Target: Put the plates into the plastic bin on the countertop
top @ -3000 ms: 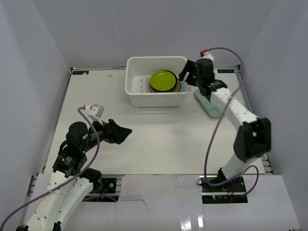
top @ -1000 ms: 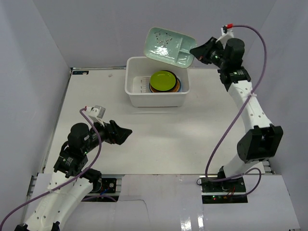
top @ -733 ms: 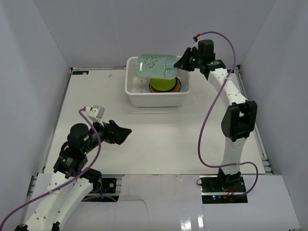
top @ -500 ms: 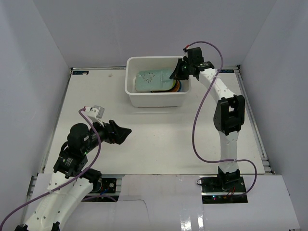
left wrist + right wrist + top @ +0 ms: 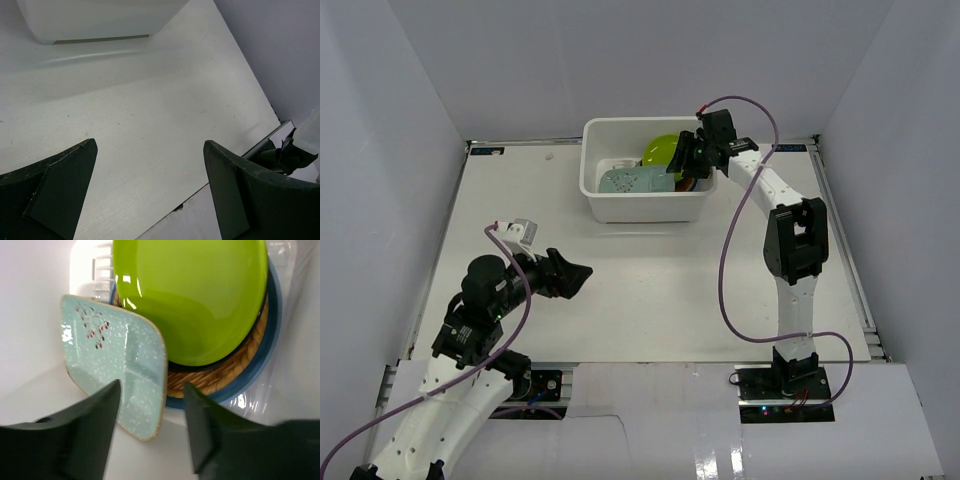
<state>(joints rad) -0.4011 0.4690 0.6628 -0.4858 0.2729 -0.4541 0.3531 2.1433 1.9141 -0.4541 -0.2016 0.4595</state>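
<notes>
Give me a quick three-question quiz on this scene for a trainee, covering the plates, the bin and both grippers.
1. True or false: the left gripper is holding a plate.
2. Which round plate lies topmost in the plastic bin? A: a red plate. B: the lime green plate. C: a white plate.
3. Fill in: above the pale green oblong plate, which lies in the bin, the right gripper is ____.

Key: 1 false; 2 B; 3 open.

A lab robot cell. Pale grey panels [image 5: 410, 120] wall a white countertop [image 5: 650, 270]. Two cabled arms [image 5: 795, 250] are mounted at its edge.
</notes>
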